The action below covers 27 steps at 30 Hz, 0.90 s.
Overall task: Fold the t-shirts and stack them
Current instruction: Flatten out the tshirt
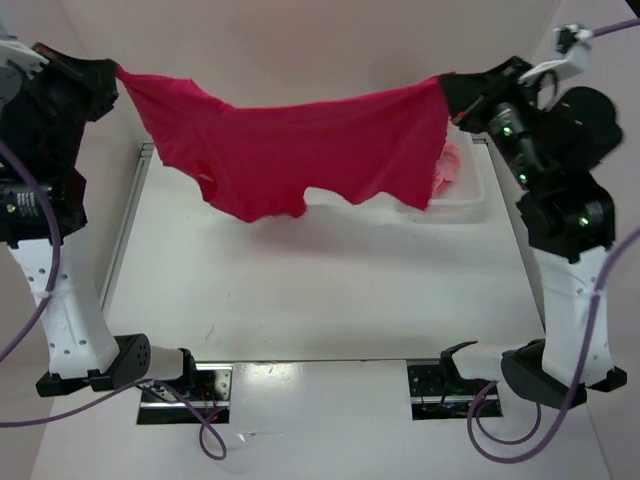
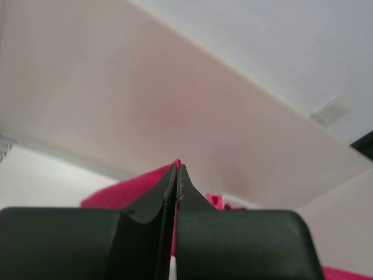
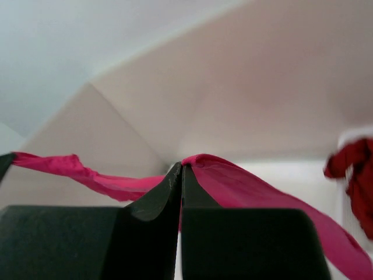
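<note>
Holding the bright crimson-pink shirt (image 1: 300, 150) aloft between both arms, I record it stretched wide above the far half of the table (image 1: 300, 300) and hanging clear of the surface. Its upper edge sags in the middle and its lower hem hangs uneven.

Item one: the left tool (image 1: 113, 72) has its fingers pressed together on the shirt's upper left corner. The left wrist view confirms crimson cloth coming out from between the tips.

Item two: the right tool (image 1: 447, 88) is likewise pinching the upper right corner, and in the right wrist view the cloth runs off to both sides of the tips.

Item three: the light pink shirt (image 1: 448, 165) lies bunched at the far right of the table, partly hidden behind the hanging cloth. It appears to sit in the white basket (image 1: 468, 205) (only part of the rim shows).

Item four: the dark red shirt (image 3: 356, 169) shows only in the right wrist view, a crumpled mass at the right edge — too blurred for me to tell what it rests in.
</note>
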Available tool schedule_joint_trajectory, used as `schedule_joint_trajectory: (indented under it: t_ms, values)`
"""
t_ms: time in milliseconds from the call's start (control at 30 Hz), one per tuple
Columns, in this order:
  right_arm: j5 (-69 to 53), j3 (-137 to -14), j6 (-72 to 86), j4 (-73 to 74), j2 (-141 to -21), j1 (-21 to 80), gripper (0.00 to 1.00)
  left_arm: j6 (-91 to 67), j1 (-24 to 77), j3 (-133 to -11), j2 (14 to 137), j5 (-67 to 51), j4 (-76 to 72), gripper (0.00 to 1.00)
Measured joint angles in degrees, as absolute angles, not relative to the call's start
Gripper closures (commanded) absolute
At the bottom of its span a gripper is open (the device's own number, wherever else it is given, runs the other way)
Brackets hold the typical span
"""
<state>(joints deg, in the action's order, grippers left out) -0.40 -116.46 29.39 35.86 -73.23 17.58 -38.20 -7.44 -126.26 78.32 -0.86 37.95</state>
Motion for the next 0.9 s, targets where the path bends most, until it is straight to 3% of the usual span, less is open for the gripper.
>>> schedule_joint_trajectory:
  t_ms: [233,433,667,900]
  values:
    - [3.6,-132.0,26.8,36.9,-73.8,21.3,0.99,-37.4,-7.4,-136.3,78.2,3.3,37.8,1.0]
    - [4.2,-128.8,26.2,35.0,-78.8,21.4,0.99,-35.6,-7.5,-132.7,80.1,5.3,36.1,1.0]
    - [1.6,-129.7,26.5,34.0,-99.8,21.4,0.99,-33.1,-7.5,-131.0,95.3,6.3,36.3,1.0]
    - [-0.6,-150.2,27.7,37.2,-121.4,21.5,0.99,-33.8,-8.5,-139.8,108.7,3.6,38.7,1.0]
